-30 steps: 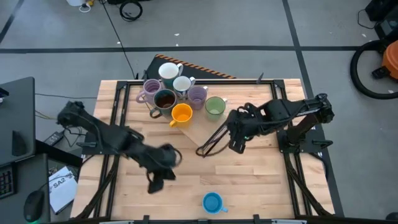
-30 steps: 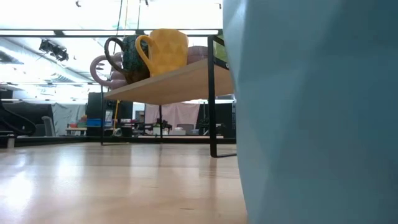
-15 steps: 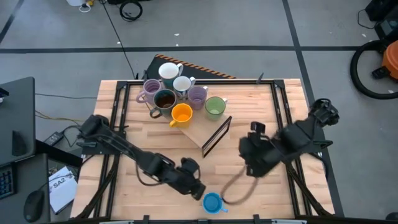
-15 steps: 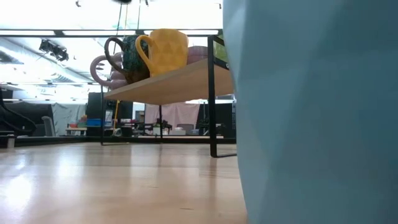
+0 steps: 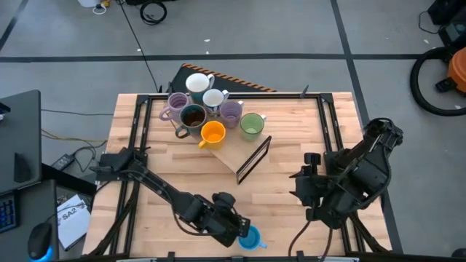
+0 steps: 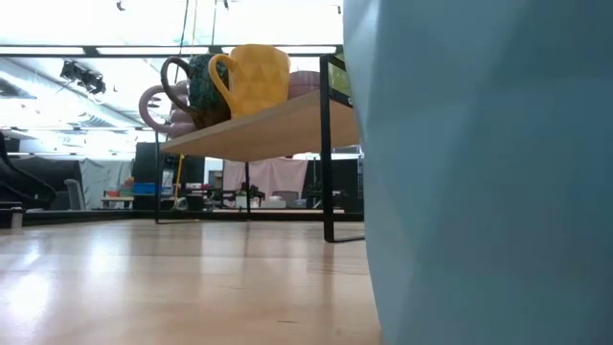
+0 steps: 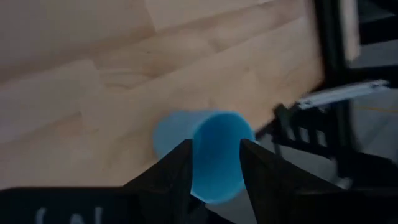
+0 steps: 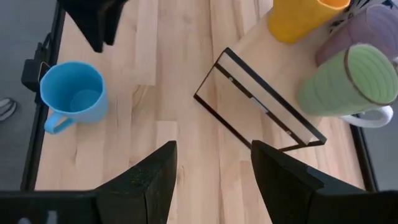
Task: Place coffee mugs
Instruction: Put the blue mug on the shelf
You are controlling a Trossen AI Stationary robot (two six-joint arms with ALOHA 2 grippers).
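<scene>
- Your left gripper (image 5: pixel 234 231) is down at the near edge of the table (image 5: pixel 291 211), right beside the blue mug (image 5: pixel 250 237). In the left wrist view its fingers (image 7: pixel 180 165) are spread apart with the mug's open mouth between them, so it looks lined up for a grab but isn't clamped on yet.
- That blue mug stands alone, well apart from the rest. It sits so close to the low camera that it fills the right half of that view.
- The other seven are already bunched on the raised wooden shelf (image 5: pixel 229 149) at the far side: two white (image 5: pixel 197 84), two purple (image 5: pixel 178 102), the dark brown one (image 5: pixel 192 116), the orange mug (image 5: pixel 212 133) and the green mug (image 5: pixel 252 125). My guess is the blue one is the last to go up there.
- Your right gripper (image 5: pixel 306 191) waits off to the right, fingers open, holding nothing. It's parked clear of the shelf, which keeps the lane free for the left arm.
- Watch the black shelf frame (image 5: pixel 253 159) on the carry.
</scene>
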